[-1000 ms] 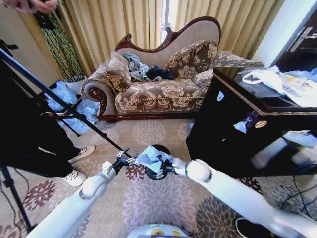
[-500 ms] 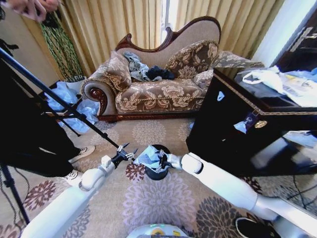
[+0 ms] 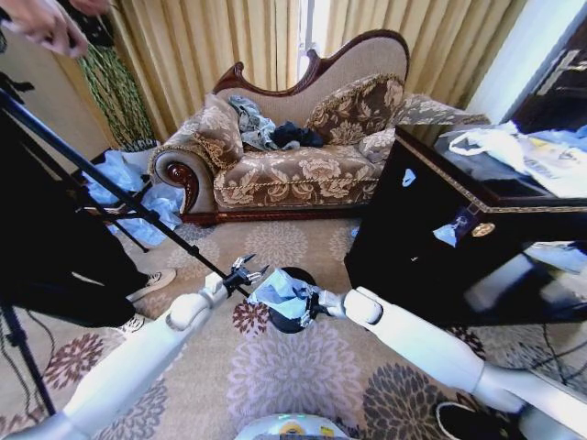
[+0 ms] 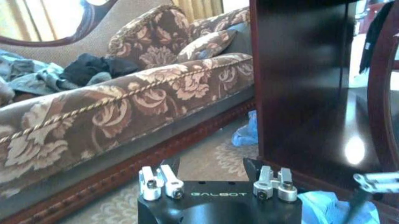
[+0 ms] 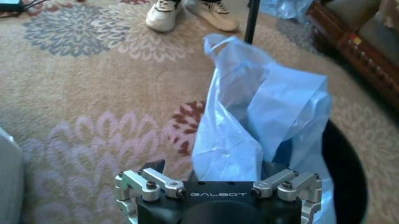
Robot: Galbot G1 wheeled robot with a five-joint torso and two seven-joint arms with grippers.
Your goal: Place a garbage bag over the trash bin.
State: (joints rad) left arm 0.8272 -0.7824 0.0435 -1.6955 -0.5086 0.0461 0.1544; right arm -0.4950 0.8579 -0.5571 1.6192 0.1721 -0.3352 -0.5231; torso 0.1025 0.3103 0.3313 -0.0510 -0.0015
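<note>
**Head view puts the bag between two grippers, right one open**

Head view: the trash bin (image 3: pixel 292 316) stands on the patterned carpet (image 3: pixel 303 376) in front of the sofa (image 3: pixel 293 137), beside the glossy black cabinet (image 3: pixel 431 238). The garbage bag (image 3: pixel 280 291) sits bunched over the bin's near-left rim, not spread around it. The right gripper (image 3: pixel 309 304) is at the bag's right edge, over the bin mouth, and is open by the plastic. The left gripper (image 3: pixel 248 271) hovers just to the left of the bag with its fingers spread, close to the plastic but not on it. The bag therefore lies to the right of the left claw, and that free edge is nearer the left arm than the right.

Left wrist view: the left gripper (image 4: pixel 216 179) has its fingers apart and empty, aimed toward the sofa (image 4: pixel 112 102) and cabinet (image 4: pixel 305 84). A scrap of the garbage bag (image 4: pixel 327 207) shows at one corner, off to the side rather than between the fingers.

Right wrist view: the right gripper (image 5: pixel 218 184) has the garbage bag (image 5: pixel 262 121) rising straight ahead of its open fingers, its long axis running away from the claw, with the dark opening of the trash bin (image 5: pixel 343 172) beside it. I judge the bag's mouth must be pulled open sideways toward the left claw.
</note>
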